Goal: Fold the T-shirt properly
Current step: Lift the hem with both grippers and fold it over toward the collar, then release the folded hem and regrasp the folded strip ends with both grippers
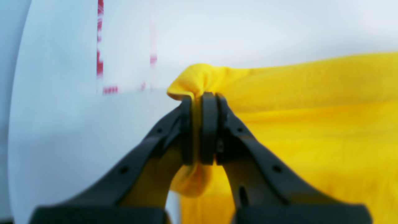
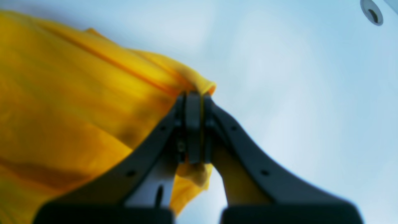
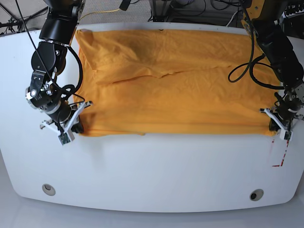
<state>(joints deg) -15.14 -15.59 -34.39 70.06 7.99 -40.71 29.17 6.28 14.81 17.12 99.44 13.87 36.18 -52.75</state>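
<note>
The orange-yellow T-shirt (image 3: pixel 175 90) lies spread wide across the far half of the white table (image 3: pixel 152 166), with a few creases near its middle. No script or label shows. My left gripper (image 1: pixel 199 96) is shut on a bunched corner of the T-shirt (image 1: pixel 311 124); in the base view it (image 3: pixel 274 126) sits at the cloth's near right corner. My right gripper (image 2: pixel 194 93) is shut on another corner of the T-shirt (image 2: pixel 77 109); in the base view it (image 3: pixel 78 126) holds the near left corner.
Red tape marks (image 3: pixel 278 154) lie on the table by the left gripper and show in the left wrist view (image 1: pixel 100 46). Two round holes (image 3: pixel 47 189) (image 3: pixel 256 194) sit near the table's front edge. Cables (image 3: pixel 247 71) hang along both arms.
</note>
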